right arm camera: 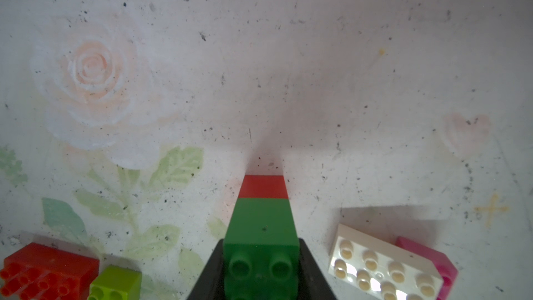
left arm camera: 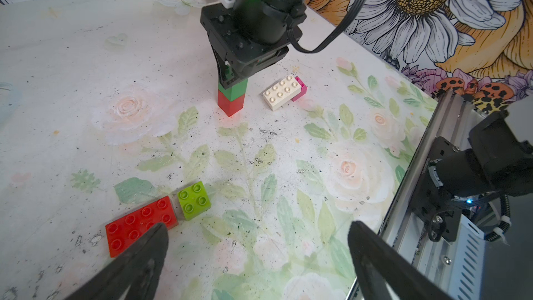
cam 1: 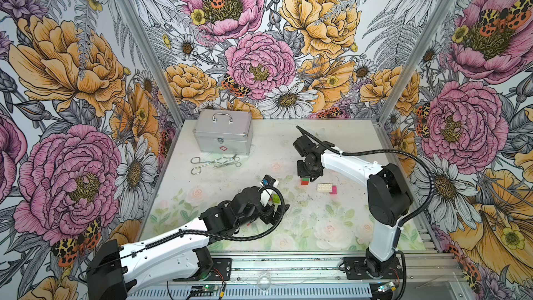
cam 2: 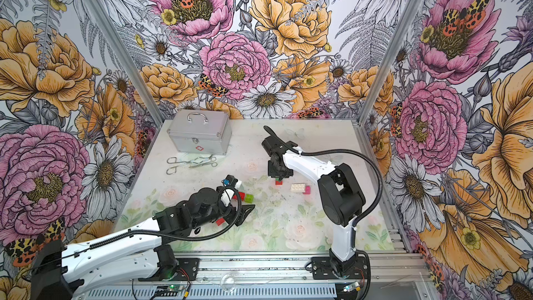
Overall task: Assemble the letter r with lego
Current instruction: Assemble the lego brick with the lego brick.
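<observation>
Clenching the dark green brick (left arm camera: 239, 90), the right gripper (left arm camera: 230, 82) holds it upright on a red brick (left arm camera: 230, 105), level, studs upward, near the frame centre in both top views; the left gripper (left arm camera: 257, 226) is released wide.

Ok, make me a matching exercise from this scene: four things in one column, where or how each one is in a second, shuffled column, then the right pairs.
Column one
1. dark green brick
2. white brick
3. lime brick
4. left claw

Column two
A. beside the wide red brick
B. open, holding nothing
C. next to the pink brick
D. gripped by the right claw, on top of a small red brick

Pairs: 1-D, 2-C, 3-A, 4-B
</observation>
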